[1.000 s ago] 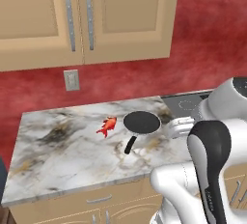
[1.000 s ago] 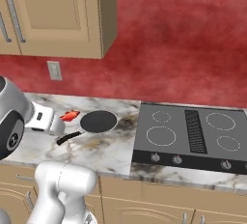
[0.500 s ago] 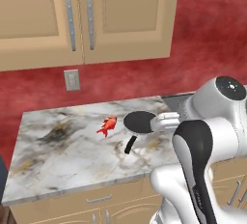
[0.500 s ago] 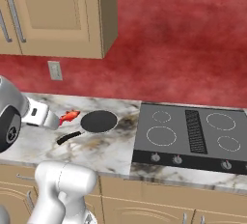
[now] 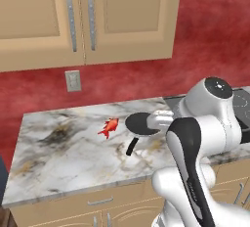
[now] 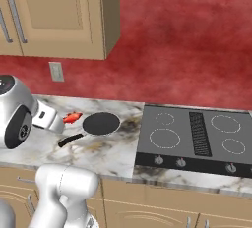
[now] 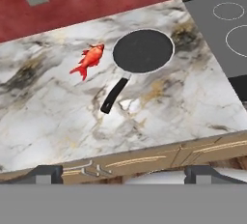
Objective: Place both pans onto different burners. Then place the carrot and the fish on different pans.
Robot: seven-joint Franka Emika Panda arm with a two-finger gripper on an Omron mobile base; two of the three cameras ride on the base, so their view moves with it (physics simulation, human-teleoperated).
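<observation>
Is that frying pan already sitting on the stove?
No, the frying pan rests on the marble counter, beside the fish and clear of the stove.

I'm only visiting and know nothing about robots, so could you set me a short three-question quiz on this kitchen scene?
1. True or false: the pan sits on a burner.
2. What lies on the counter beside the pan, on the side away from the cooktop? A) fish B) spoon C) cup
3. The gripper's jaws are ____.

Key:
1. False; it rests on the marble.
2. A, the fish.
3. Open, and holding nothing.
</observation>
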